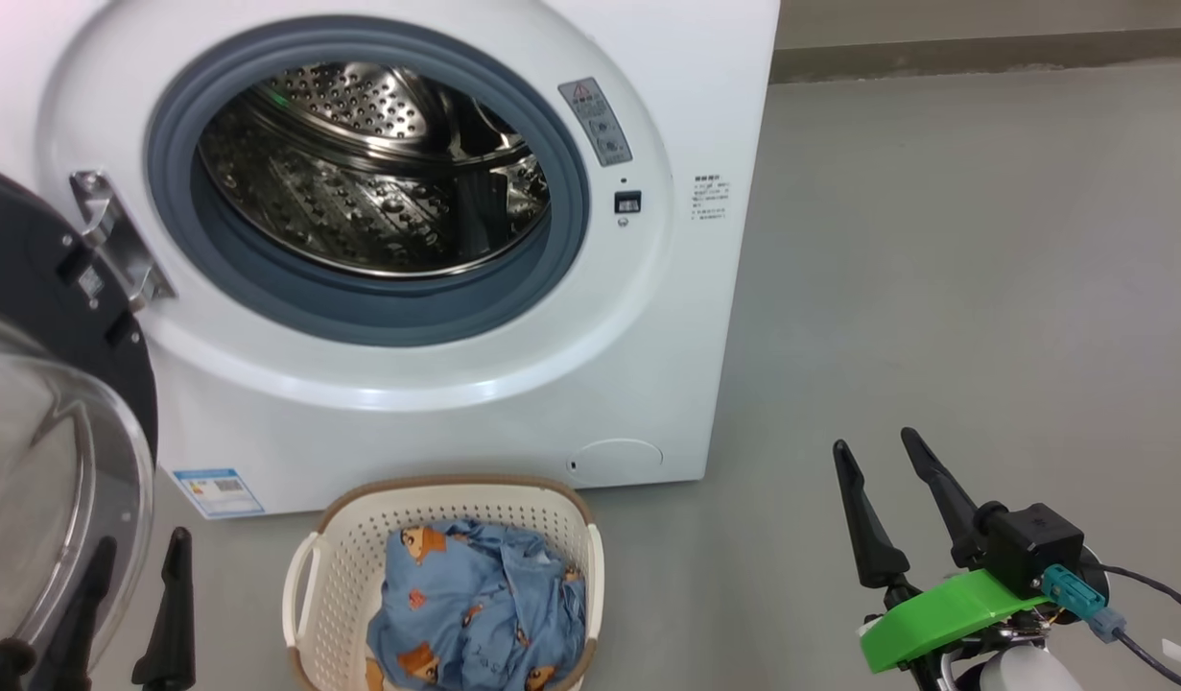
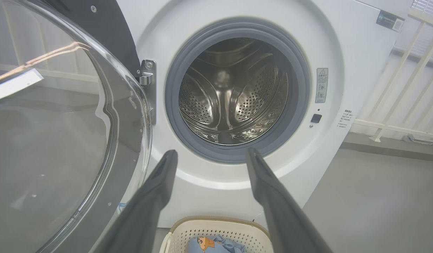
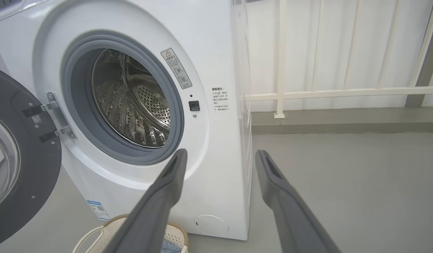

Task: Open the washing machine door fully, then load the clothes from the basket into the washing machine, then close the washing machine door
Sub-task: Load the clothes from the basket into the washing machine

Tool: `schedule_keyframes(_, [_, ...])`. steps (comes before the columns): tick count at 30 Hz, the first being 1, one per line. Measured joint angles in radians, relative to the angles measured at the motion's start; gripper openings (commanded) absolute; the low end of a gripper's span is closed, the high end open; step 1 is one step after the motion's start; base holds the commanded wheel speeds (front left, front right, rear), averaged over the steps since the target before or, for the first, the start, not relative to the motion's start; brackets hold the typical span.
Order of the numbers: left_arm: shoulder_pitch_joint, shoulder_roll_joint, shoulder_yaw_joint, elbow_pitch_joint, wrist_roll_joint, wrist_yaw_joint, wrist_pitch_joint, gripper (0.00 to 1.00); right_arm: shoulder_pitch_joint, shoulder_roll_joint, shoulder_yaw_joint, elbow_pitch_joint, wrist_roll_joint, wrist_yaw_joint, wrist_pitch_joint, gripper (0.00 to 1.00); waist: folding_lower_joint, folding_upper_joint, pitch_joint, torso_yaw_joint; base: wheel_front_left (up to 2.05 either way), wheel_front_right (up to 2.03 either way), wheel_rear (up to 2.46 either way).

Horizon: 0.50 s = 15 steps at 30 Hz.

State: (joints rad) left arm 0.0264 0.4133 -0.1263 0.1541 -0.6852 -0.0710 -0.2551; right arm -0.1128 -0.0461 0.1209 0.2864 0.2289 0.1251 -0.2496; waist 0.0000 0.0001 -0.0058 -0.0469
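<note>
Spreading across the room was one smooth, matt grey floor (image 1: pixel 935 288), which met a darker kerb (image 1: pixel 983 58) at 1 o'clock in the head view. The right wrist view showed one white railing (image 3: pixel 329 94) of upright bars standing on that kerb before a pale wall.

One washing machine (image 1: pixel 686 96) stood on the floor at 11 o'clock, white, with one steel drum (image 1: pixel 360 163) ringed by one grey gasket (image 1: pixel 360 317). The one washing machine door (image 1: pixel 34 288) hung swung wide at 9 o'clock on one metal hinge (image 1: pixel 120 240), its clear bowl window bulging toward the room. The machine's front carried one warning sticker (image 1: pixel 597 120) at 2 o'clock of the opening, one blue energy label (image 1: pixel 216 491) at 7 o'clock and one round filter cover (image 1: pixel 617 461) at 5 o'clock.

One basket (image 1: pixel 360 537), with two side handles, sat on the floor at 6 o'clock, just before the machine's foot. The clothes (image 1: pixel 475 605) lay inside it as one soft blue bundle.

Two grippers showed. The left gripper (image 1: pixel 141 537) hung at 7 o'clock, just beside the door's glass, and the right gripper (image 1: pixel 874 440) at 4 o'clock, well apart from the basket, with one green bracket (image 1: pixel 935 614) behind it. Each had its two dark fingers spread wide, with nothing between them and nothing touched.
</note>
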Motion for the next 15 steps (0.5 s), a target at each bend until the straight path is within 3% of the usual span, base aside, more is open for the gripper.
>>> schedule_keyframes(8, [0.000, 0.000, 0.001, 0.000, -0.002, 0.000, 0.000, 1.00, 0.000, 0.000, 0.002, 0.001, 0.000, 0.000, 0.000, 1.00, 0.0000, 0.0000, 0.004, 0.004, 1.27, -1.27, 0.00])
schedule_keyframes(15, [0.000, 0.000, 0.002, 0.000, -0.003, 0.000, 0.000, 1.00, 0.000, 0.000, 0.002, 0.000, 0.000, 0.000, 0.000, 1.00, 0.0000, 0.0000, 0.007, 0.005, 0.42, -0.42, 0.00])
